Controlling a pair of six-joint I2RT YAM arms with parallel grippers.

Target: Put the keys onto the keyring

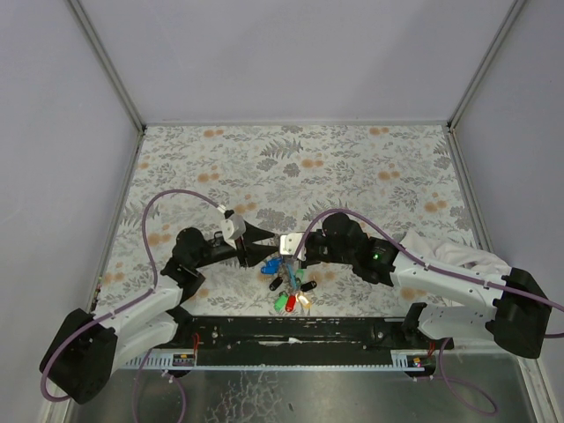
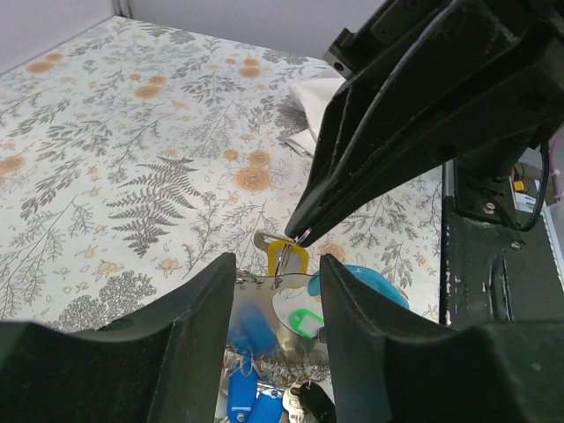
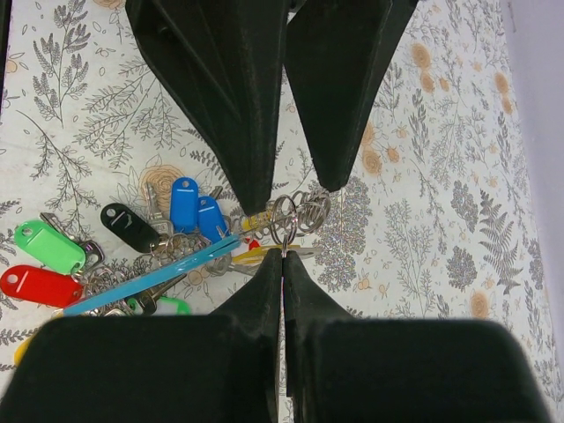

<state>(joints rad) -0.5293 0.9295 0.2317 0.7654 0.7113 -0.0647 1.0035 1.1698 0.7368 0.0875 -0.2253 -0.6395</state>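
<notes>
On the fern-patterned table (image 1: 352,167) the left arm (image 1: 141,308) and the right arm (image 1: 441,273) both reach in well above the middle of the table, elbows out, meeting nose to nose. The left gripper (image 2: 278,264) points toward the right one with its jaws a narrow way apart and the keyring between their tips; whether they press on it cannot be told. The right gripper (image 3: 282,260) faces it with its jaws pinched together on a small metal ring. The keys (image 3: 106,238) lie fanned on the table directly under the two grippers: a green head (image 3: 48,245), a red head (image 3: 40,286), a black head (image 3: 128,225) and two blue heads (image 3: 183,204) close together. A light blue strap (image 3: 150,280) runs slantwise across the bunch. The keyring (image 3: 295,211) shows as small overlapping wire coils, raised at the bunch's end between the left gripper's fingertips (image 3: 260,198).
</notes>
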